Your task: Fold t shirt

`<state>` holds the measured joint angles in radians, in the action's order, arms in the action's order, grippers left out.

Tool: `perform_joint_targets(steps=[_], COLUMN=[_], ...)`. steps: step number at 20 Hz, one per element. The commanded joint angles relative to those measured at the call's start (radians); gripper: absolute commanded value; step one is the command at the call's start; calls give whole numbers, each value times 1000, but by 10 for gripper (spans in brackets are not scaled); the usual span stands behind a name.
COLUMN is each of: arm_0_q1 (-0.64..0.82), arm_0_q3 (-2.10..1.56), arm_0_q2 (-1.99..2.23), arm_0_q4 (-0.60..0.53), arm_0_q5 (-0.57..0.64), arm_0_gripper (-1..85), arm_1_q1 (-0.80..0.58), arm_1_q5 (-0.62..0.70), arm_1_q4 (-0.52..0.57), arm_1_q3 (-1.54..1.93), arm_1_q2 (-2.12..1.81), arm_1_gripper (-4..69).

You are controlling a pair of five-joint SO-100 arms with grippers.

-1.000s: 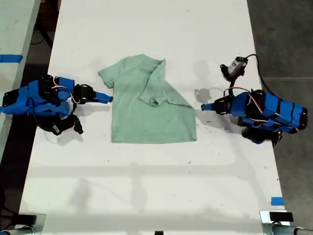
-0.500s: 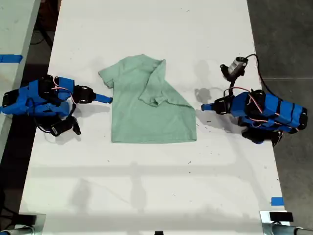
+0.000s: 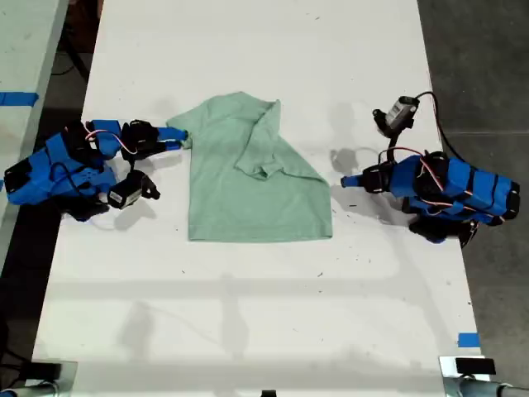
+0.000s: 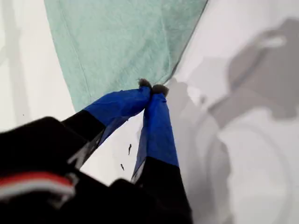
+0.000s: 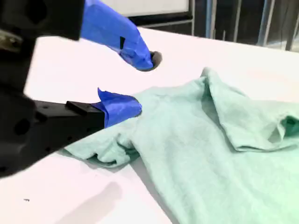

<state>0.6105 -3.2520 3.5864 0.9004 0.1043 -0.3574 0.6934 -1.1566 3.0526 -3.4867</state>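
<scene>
Two claws | my second gripper (image 5: 140, 84) gaped open — lower finger touching the pale mint-green cloth t shirt (image 3: 248, 178) sleeve | my first gripper (image 4: 153, 89) pinched closed, empty — beside the hem corner.

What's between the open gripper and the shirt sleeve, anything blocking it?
Nothing visible. My second gripper is open right at the t shirt sleeve on the exterior view's left, only bare table around it.

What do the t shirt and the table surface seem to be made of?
The t shirt: probably soft knit cotton, matte, judging by its fuzzy weave and limp folds. The table: a smooth white hard surface, perhaps laminate, slightly glossy with soft shadows and small dark specks.
</scene>
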Motion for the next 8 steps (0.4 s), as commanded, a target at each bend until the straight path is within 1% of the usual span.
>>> perform_joint_targets(steps=[1,2,3,4,5,7,8], arm_0_q1=[69,100,109,141,175,273,276], arm_0_q3=[-43,-43,-43,-43,-43,-43,-43], arm_0_q2=[8,8,8,8,8,8,9], arm_0_q4=[-17,-37,-78,-130,-140,-80,-72], arm_0_q5=[9,3,40,184,236,184,173], arm_0_gripper=[-3,-3,4,-3,-3,-3,-3], arm_1_q1=[-11,-12,-12,-12,-14,-15,-15], arm_1_q5=[-15,-15,-15,-17,-23,-35,-43], arm_1_q4=[-3,-3,-3,-3,-6,-11,-15], arm_1_q3=[60,60,60,60,60,60,60], arm_1_q2=[-18,-18,-18,-18,-18,-18,-18], arm_1_gripper=[5,5,5,5,5,5,5])
